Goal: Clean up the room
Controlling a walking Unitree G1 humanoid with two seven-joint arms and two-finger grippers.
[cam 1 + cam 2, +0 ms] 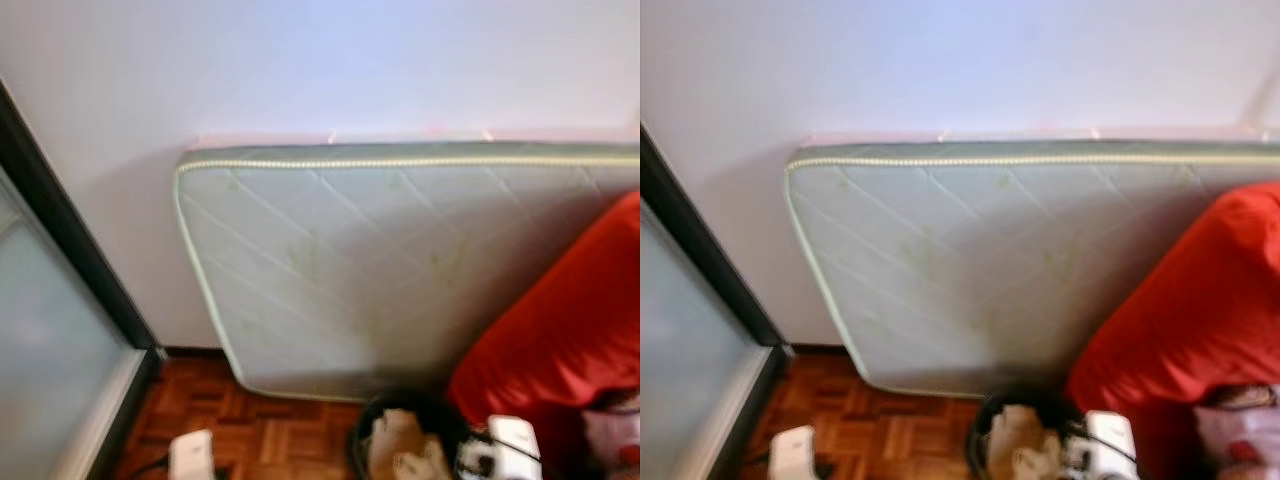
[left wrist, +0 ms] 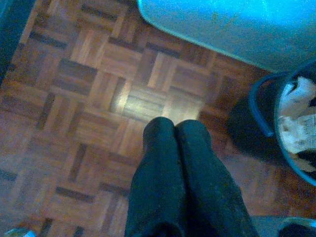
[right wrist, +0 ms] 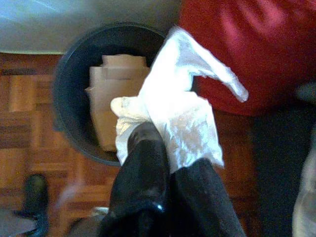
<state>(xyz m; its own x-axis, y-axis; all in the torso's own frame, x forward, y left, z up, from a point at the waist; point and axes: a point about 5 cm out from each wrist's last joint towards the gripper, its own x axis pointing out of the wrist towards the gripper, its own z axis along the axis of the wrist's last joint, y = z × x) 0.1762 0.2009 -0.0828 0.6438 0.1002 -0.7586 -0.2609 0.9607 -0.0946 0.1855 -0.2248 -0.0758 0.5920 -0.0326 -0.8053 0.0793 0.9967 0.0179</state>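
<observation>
A black round bin [image 3: 74, 98] stands on the parquet floor with brown cardboard [image 3: 116, 94] inside; in the eye views the bin [image 1: 400, 435] sits at the bottom centre. My right gripper [image 3: 165, 148] is shut on a crumpled white tissue [image 3: 182, 108], held over the bin's rim beside a red cushion [image 3: 237, 44]. My left gripper [image 2: 175, 128] is shut with nothing in it, hanging above bare parquet next to the bin [image 2: 281, 118].
A pale quilted mattress [image 1: 400, 270] leans on the white wall. The big red cushion [image 1: 570, 320] lies at the right. A dark-framed glass door [image 1: 60, 340] stands at the left. Parquet floor [image 1: 260, 430] is open between door and bin.
</observation>
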